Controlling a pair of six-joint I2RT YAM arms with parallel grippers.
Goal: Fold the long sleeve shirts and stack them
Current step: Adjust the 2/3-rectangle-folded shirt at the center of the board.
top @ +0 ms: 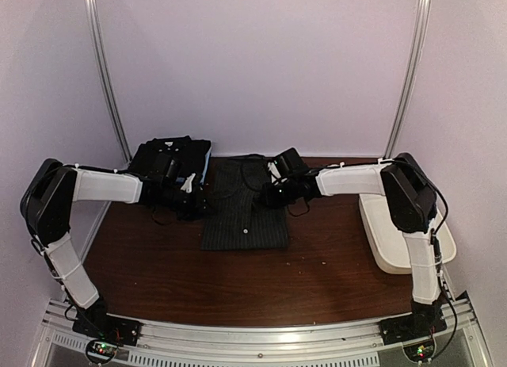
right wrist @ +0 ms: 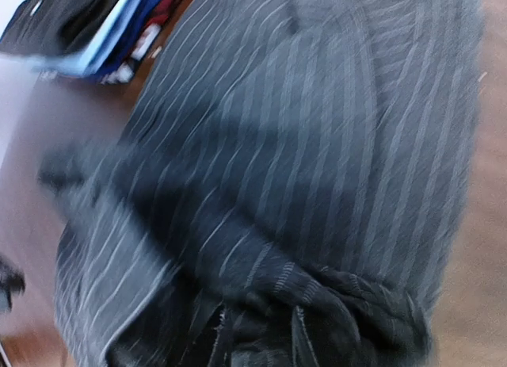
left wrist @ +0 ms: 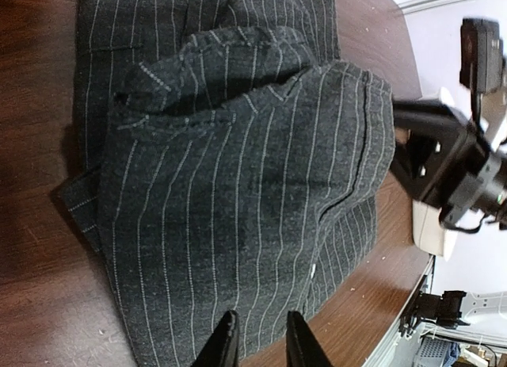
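A dark brown wooden bench [top: 238, 280] is seen from above, with pale walls around it. The left arm [top: 103, 185] and the right arm [top: 352, 179] are stretched over it from the near corners; both are bent in toward the middle.

A charcoal pinstriped shirt [top: 242, 216] is laid in the middle of the bench, nearer the far edge, with its collar end toward the back wall; from above it is seen as one long dark block. In the left wrist view its top layer is humped up and not flat.

A white tub [top: 388, 232] is set at the right edge of the bench, well apart from the shirt. A pile of folded shirts [top: 170, 154] is kept at the far left corner, just beside the pinstriped shirt; dark cloth is on top and a light blue layer is seen at its side.

The left tool [top: 192, 194] is placed at the shirt's left edge. Its two fingers [left wrist: 226, 343] are drawn close together with cloth seen between them; whether the cloth is pinched cannot be told.

The right tool [top: 273, 194] is placed at the shirt's right side. In its own blurred view the cloth is bunched up tight at its tips, so the shirt is gripped by it.

A small white button [left wrist: 314, 268] is seen on the striped cloth.
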